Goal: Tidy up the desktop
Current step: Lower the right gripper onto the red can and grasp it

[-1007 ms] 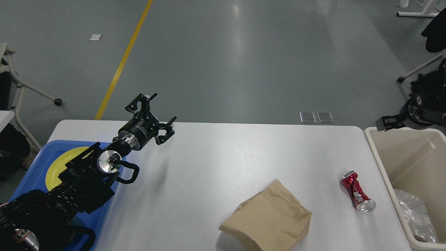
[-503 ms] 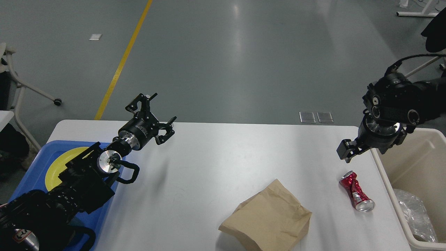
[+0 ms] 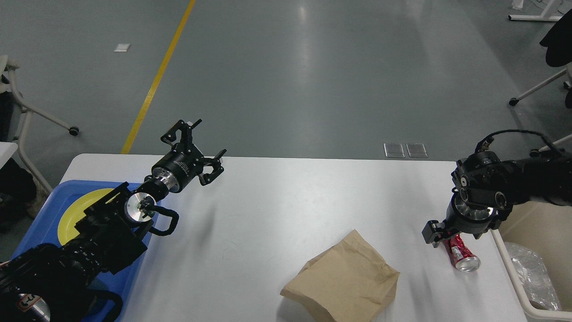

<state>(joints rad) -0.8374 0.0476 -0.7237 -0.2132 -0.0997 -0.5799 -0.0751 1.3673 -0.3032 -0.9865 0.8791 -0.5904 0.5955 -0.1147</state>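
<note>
The white desktop (image 3: pixel 290 201) fills the lower part of the head view. On it lie a crumpled brown paper bag (image 3: pixel 344 281) at the front centre and a crushed red can (image 3: pixel 462 259) at the right. My right gripper (image 3: pixel 447 236) is still moving in the air above the can's far end and hides it. One finger (image 3: pixel 431 232) stands just left of the can, the jaws look open, and the other finger is hidden. My left gripper (image 3: pixel 209 137) is open and empty, held above the desktop's far left corner.
A blue tray (image 3: pixel 40 223) with a yellow plate (image 3: pixel 78 210) sits at the desktop's left edge under my left arm. A beige bin (image 3: pixel 543 226) stands off the right edge, with clear crumpled plastic (image 3: pixel 534 275) inside. Chairs stand on the grey floor beyond.
My right arm came in from over the bin, moved left and down, and is still moving in the air above the red can's far end. The left arm has not moved.
</note>
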